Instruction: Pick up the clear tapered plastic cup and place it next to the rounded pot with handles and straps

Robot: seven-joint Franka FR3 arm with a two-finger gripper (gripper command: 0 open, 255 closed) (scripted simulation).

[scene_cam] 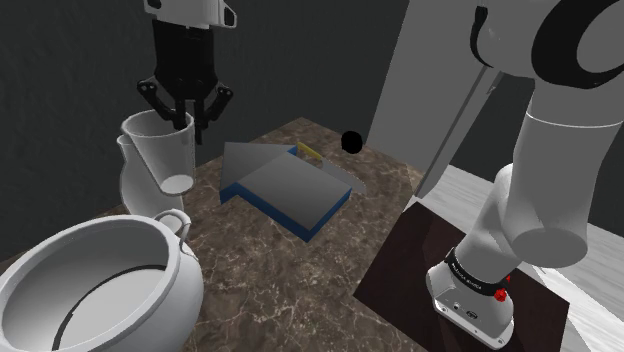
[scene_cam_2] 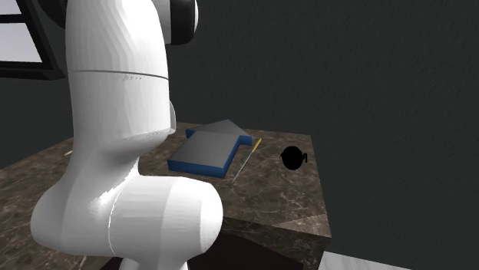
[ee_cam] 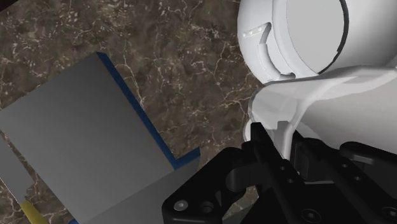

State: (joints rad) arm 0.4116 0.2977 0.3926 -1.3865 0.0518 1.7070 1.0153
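While end effector (scene_cam: 186, 120) seemingly clasps cup (scene_cam: 160, 155) rim, pot (scene_cam: 178, 288) edge cropped.

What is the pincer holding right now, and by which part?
The pincer holds the clear tapered cup by its rim, with the wall clasped between the two fingers. The cup hangs tilted.

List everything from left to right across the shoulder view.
White pot → clear cup gripped in the hand → flat grey-and-blue box → black ball → arm's base.
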